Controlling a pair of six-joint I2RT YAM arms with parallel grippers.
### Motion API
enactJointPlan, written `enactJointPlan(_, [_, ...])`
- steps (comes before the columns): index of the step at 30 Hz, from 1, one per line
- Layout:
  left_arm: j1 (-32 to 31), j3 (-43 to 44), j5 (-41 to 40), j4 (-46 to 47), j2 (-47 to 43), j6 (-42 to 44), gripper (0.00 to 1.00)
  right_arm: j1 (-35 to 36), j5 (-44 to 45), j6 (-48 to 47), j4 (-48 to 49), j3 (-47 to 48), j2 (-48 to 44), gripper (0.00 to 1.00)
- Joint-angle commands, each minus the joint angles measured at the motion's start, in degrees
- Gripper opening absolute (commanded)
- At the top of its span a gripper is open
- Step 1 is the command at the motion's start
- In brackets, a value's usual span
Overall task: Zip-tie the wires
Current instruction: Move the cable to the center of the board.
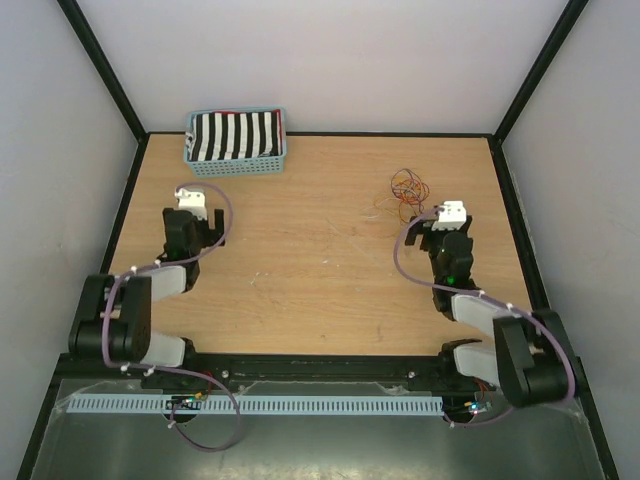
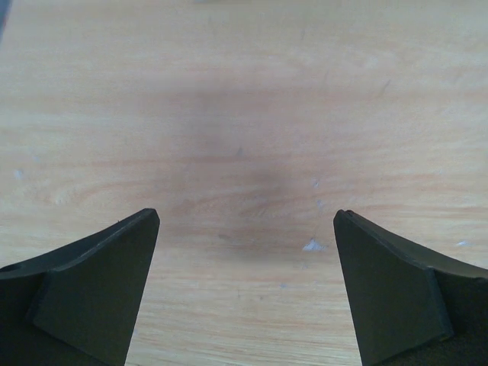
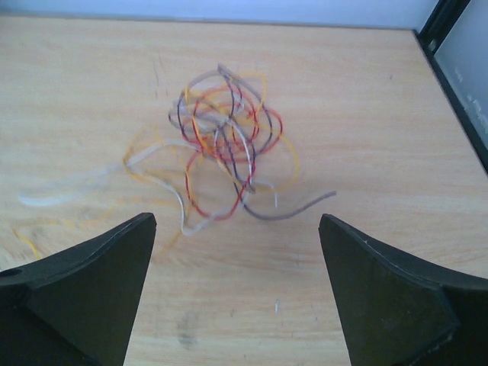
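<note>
TOP: wires (image 1: 408, 190) lie tangled far right on the table (image 1: 320, 290), just ahead of the right arm; no zip tie to be seen, basket (image 1: 237, 140) contents unclear | LEFT WRIST: left tool (image 2: 245, 221) spread wide, empty, over bare wood | RIGHT WRIST: right tool (image 3: 236, 225) spread wide, empty, wires just ahead; best to gather stray strands first; pale ends blurred

Soft, even light fills the overhead view. The wooden bench (image 1: 320, 270) is bright and uniform in tone, and the whole picture has a cool lilac cast. In the left wrist view a broad, blurry-edged shadow (image 2: 221, 168) darkens the bench ahead of the left claw (image 2: 245, 221), whose fingers read near-black with little detail. In the right wrist view the wires (image 3: 225, 145) are slightly soft, and the pale strand (image 3: 69, 191) at left is smeared. The right claw (image 3: 238, 223) is equally underexposed.
</note>
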Motion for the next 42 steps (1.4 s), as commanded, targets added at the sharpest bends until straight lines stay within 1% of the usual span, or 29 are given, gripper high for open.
enactJointPlan(1, [-2.78, 7.05, -2.87, -14.29, -10.29, -3.44, 0.99, 0.18, 2.24, 5.87, -22.48, 8.71, -8.40, 0.99])
enactJointPlan(3, [-2.85, 10.73, 3.96, -21.55, -13.74, -11.73, 0.99, 0.15, 1.01, 7.14, -32.96, 15.23, -9.08, 0.99])
enactJointPlan(4, [-2.92, 12.36, 9.07, -24.85, -14.80, -14.49, 0.99, 0.13, -0.54, 7.63, -38.31, 18.84, -8.76, 0.99])
enactJointPlan(7, [-3.51, 18.15, 21.54, -32.76, -14.43, -21.90, 0.99, 0.20, -6.62, 9.25, -52.68, 28.14, -6.38, 0.99])
enactJointPlan(9, [-5.14, 21.51, 27.10, -37.49, -12.66, -25.19, 0.99, 0.20, -11.15, 9.70, -59.39, 32.20, -4.75, 0.99])
enactJointPlan(11, [-7.42, 23.23, 30.49, -41.31, -10.27, -27.59, 0.99, 0.22, -14.71, 11.07, -62.75, 33.30, -4.36, 0.99])
enactJointPlan(13, [-10.59, 24.63, 33.43, -44.26, -7.26, -28.18, 0.99, 0.28, -18.19, 12.49, -63.00, 33.01, -4.25, 0.99])
enactJointPlan(16, [-15.84, 25.72, 34.25, -47.69, -2.57, -29.40, 0.99, 0.37, -21.44, 14.04, -64.19, 34.38, -0.74, 0.99])
enactJointPlan(18, [-18.99, 25.73, 34.72, -47.74, 0.34, -30.74, 0.99, 0.69, -20.24, 15.19, -66.08, 35.57, 2.59, 0.99])
enactJointPlan(21, [-23.81, 26.79, 34.91, -47.38, 4.85, -31.68, 0.99, 1.02, -18.11, 16.22, -66.08, 36.66, 8.62, 0.99])
enactJointPlan(24, [-27.33, 28.79, 34.72, -47.04, 8.51, -32.58, 0.99, 1.37, -16.77, 16.42, -66.05, 39.68, 15.12, 0.99])
enactJointPlan(35, [-32.99, 36.32, 37.31, -43.59, 18.64, -36.33, 0.99, 1.89, -11.26, 15.62, -65.70, 54.75, 34.22, 1.00])
enactJointPlan(42, [-34.11, 40.13, 38.66, -43.08, 22.69, -37.68, 0.99, 1.82, -7.62, 14.08, -66.03, 69.18, 46.73, 1.00])
